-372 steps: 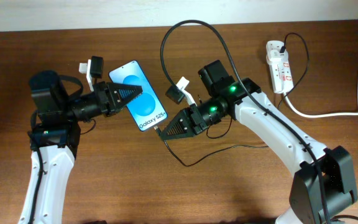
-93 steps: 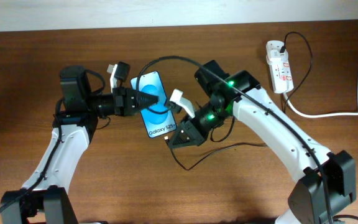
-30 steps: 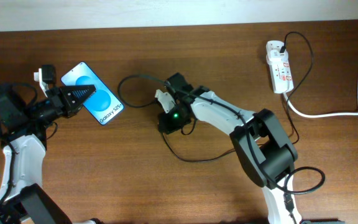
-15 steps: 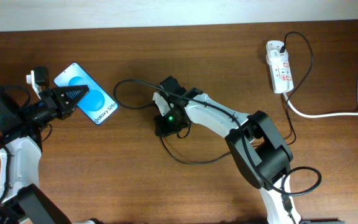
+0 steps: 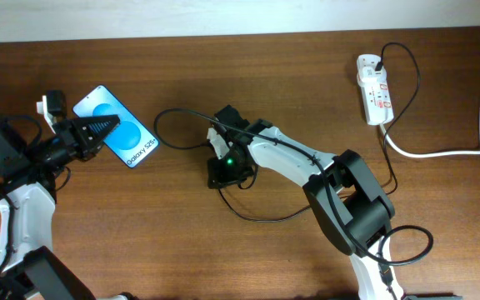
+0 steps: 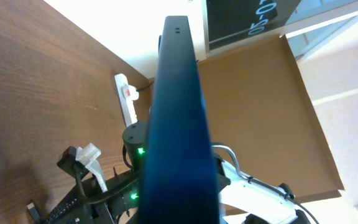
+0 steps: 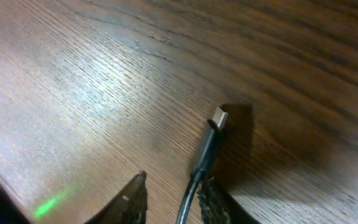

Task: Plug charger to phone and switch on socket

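In the left wrist view the phone (image 6: 178, 124) is a blurred edge, its screen hidden and bottom cropped.

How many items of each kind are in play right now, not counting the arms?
Phone: 1
Charger cable: 1
White power strip: 1
Total: 3
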You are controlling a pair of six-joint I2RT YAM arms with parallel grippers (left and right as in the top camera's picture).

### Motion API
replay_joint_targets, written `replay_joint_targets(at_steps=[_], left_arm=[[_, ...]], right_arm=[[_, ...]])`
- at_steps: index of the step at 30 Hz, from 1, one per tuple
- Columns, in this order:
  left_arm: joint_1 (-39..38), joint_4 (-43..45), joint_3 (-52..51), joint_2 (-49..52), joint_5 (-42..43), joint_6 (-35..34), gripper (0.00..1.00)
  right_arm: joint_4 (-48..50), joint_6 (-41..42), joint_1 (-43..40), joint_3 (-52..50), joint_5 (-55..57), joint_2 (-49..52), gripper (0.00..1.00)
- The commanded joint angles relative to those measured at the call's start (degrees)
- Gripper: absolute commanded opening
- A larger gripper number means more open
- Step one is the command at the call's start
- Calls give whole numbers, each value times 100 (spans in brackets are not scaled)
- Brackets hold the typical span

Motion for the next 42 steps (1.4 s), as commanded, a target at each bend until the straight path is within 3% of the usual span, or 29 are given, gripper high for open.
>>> replay_joint_targets(at_steps=[1,4,7,11,18,23,26,35,40,42], left_arm=[[28,11,11,-35,203,26,0],[31,11,11,-35,203,26,0],[28,11,11,-35,203,26,0],[28,9,11,-35,205,24,0],[22,7,11,-35,205,-103,0],[-212,13,11,-35,203,-101,0],[-577,66,11,-35,203,-98,0],[-1316,623,13,-35,105,-105,0],[-1364,739,13,-35,-551,-706,0],[-1364,955,13,-35,-562,-951,0]], right_arm=[[-33,332,44,-417,879,601,23],[39,466,37,-417,782,780,17],[55,463,37,-417,557,890,4],[33,402,9,-411,260,907,4],[-813,-723,-586,-402,-1071,219,4],[-1753,-1943,-1130,-402,-2398,-378,4],[-2863,-3399,-1458,-402,-3600,-710,4],[-5563,-6669,-1528,-402,-5134,-994,4],[-5611,-7866,-1364,-417,-6258,-999,4],[-5285,-7858,-1259,-413,-6258,-999,4]])
